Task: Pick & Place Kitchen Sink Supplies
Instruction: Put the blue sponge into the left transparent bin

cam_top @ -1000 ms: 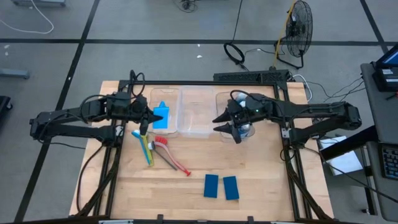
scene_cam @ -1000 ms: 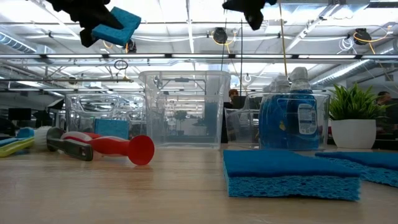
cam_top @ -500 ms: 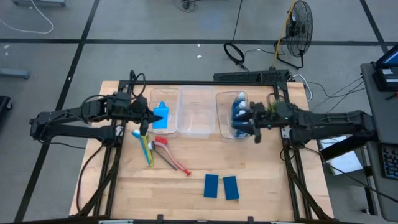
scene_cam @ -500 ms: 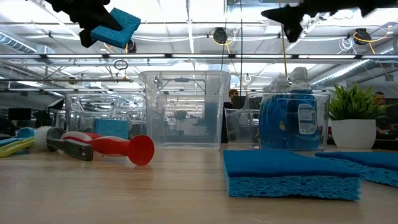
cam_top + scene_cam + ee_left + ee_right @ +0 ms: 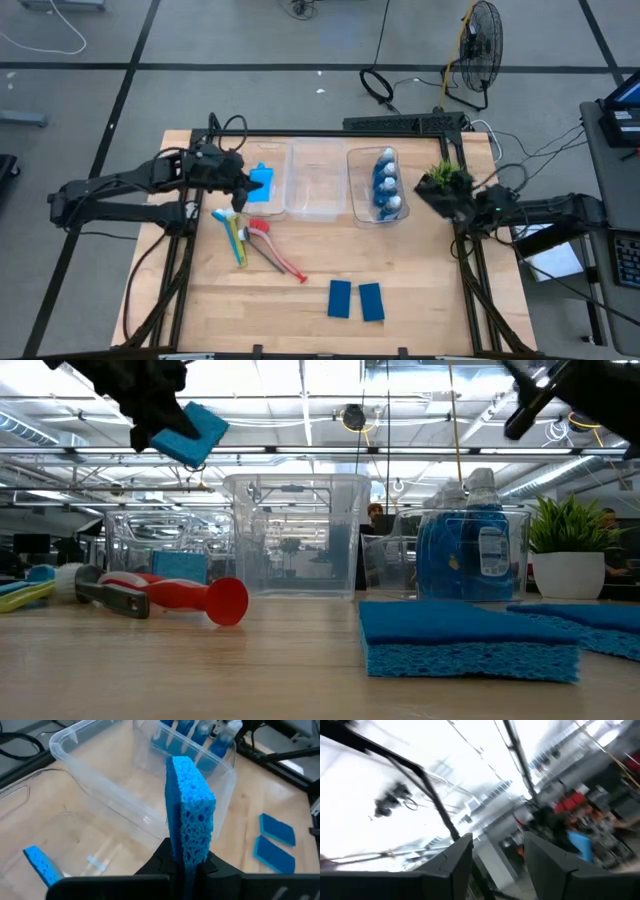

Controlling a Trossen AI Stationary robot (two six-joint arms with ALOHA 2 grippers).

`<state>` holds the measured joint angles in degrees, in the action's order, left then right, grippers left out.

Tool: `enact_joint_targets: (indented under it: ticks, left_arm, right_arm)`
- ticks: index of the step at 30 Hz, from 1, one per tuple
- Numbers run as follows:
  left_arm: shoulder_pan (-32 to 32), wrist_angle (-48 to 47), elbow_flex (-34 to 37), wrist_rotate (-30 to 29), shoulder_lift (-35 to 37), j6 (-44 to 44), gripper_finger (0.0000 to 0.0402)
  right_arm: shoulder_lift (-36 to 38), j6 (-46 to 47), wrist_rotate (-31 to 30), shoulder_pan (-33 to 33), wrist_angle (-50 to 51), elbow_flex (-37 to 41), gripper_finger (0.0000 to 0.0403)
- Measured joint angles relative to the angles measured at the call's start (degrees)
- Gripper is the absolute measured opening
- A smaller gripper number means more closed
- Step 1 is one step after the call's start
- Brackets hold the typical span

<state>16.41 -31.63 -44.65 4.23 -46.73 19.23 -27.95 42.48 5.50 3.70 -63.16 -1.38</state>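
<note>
My left gripper (image 5: 243, 187) is shut on a blue sponge (image 5: 262, 178) above the left clear bin (image 5: 281, 205); a second sponge (image 5: 42, 865) lies inside that bin. Two more sponges (image 5: 340, 298) (image 5: 372, 301) lie flat on the table near its near edge. The blue-and-white bottles (image 5: 386, 183) stand in the right bin. A yellow-green and light blue brush (image 5: 236, 238) and a red brush (image 5: 278, 255) lie on the table by the left bin. My right gripper (image 5: 495, 865) is open, drawn back by the table's right edge and pointing up into the room. My left gripper pinches the sponge's lower edge (image 5: 186, 862) between its two fingers. The sponge stands on edge ahead of the fingers, one broad face toward each finger. It is lifted clear, above the left bin, as the low view shows (image 5: 195, 432).
The middle clear bin (image 5: 316, 180) stands between the other two. A small potted plant (image 5: 445, 176) stands at the table's right edge, next to my right arm. Bare wood lies between the brushes and the two sponges.
My right gripper has swung from above the bottle bin toward the table's right edge, past the plant, and tipped upward. My left gripper has come down a little over the left bin with the sponge still held.
</note>
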Motion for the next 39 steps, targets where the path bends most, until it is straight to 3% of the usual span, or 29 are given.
enact_joint_targets:
  ticks: [7, 15, 31, 39]
  left_arm:
    - [2.6, 0.0, 0.0, 3.9, -3.4, -0.7, 0.0009]
    - [4.6, 0.2, 0.0, 6.3, -3.8, -1.0, 0.0009]
    - [5.1, 0.2, 0.0, 6.4, -3.7, -1.1, 0.0009]
    - [5.1, 0.2, 0.0, 6.3, -3.7, -0.8, 0.0009]
  right_arm:
    - [0.8, -7.1, 6.8, 0.0, 0.0, -2.4, 0.0167]
    - [0.7, -9.0, 6.8, 0.0, 12.7, -5.4, 0.0161]
    - [0.7, -13.4, 6.8, 0.0, 15.4, -5.8, 0.0165]
    - [0.6, -15.5, 7.4, 0.0, 37.8, -15.8, 0.0163]
